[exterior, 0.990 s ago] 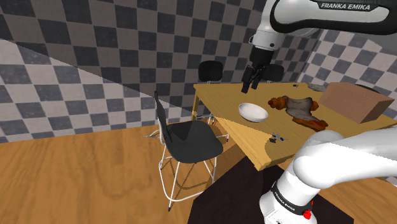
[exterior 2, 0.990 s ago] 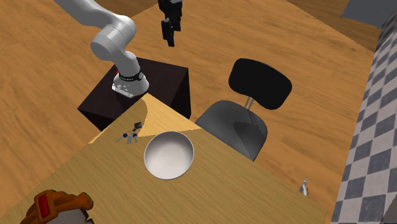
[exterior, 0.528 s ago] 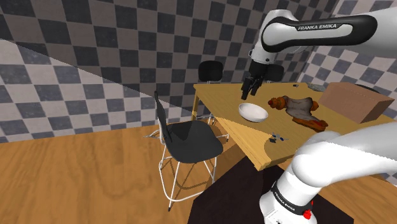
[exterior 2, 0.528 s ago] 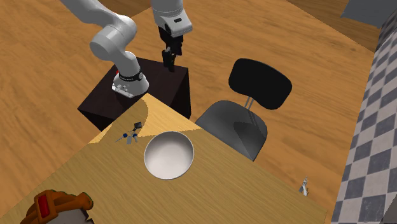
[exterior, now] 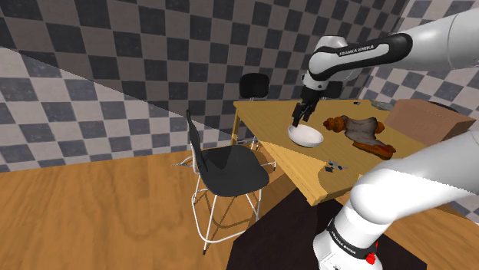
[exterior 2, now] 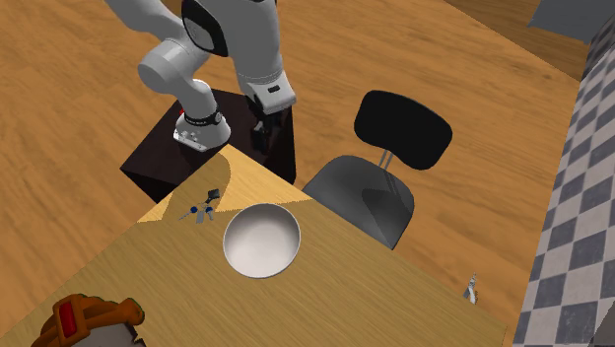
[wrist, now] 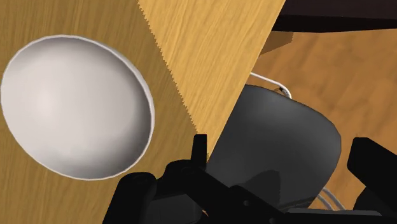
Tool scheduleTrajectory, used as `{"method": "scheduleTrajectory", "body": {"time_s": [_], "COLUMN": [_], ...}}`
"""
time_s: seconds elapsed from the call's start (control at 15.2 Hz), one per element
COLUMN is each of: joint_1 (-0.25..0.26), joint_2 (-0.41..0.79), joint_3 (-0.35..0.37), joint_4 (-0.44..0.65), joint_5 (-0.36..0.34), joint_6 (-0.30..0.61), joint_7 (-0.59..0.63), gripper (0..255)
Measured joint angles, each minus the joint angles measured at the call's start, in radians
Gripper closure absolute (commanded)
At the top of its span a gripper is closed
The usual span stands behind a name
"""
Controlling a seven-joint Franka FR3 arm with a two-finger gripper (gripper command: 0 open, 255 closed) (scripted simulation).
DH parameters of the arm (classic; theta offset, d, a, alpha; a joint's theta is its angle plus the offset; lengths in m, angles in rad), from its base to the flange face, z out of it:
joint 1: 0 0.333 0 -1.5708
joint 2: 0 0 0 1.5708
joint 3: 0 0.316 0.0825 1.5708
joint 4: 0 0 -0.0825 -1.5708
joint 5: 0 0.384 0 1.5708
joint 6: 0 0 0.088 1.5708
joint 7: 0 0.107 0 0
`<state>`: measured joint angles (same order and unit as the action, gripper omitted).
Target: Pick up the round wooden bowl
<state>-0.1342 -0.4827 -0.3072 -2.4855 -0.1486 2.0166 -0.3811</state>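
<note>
Bowl (exterior: 305,136), round and plain white, sits on the wooden table (exterior: 269,115) near the edge by the black chair (exterior: 226,165). Just beside it hangs the gripper (exterior: 298,119), 2 fingers spread, grasping nothing. The white arm (exterior: 399,42) reads "FRANKA EMIKA".

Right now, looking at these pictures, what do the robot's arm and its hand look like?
The arm is a chain of smooth, rounded white tubes with dark joints. One black band carries the white lettering FRANKA EMIKA. A small red spot sits near the arm's base. The gripper is all black and ends in two blunt fingers.
</note>
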Motion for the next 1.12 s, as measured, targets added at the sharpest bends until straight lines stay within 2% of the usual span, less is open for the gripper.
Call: {"method": "scheduleTrajectory", "body": {"time_s": [0.33, 0.66, 1.12], "joint_1": [-0.020, -0.027, -0.026], "joint_2": [0.143, 0.310, 0.412], "joint_3": [-0.082, -0.153, -0.177], "joint_4": [0.021, 0.081, 0.062], "joint_5": [-0.005, 0.039, 0.087], "joint_6": [0.138, 0.257, 0.374], "joint_7": [-0.077, -0.167, -0.216], "gripper": [0, 0, 0]}}
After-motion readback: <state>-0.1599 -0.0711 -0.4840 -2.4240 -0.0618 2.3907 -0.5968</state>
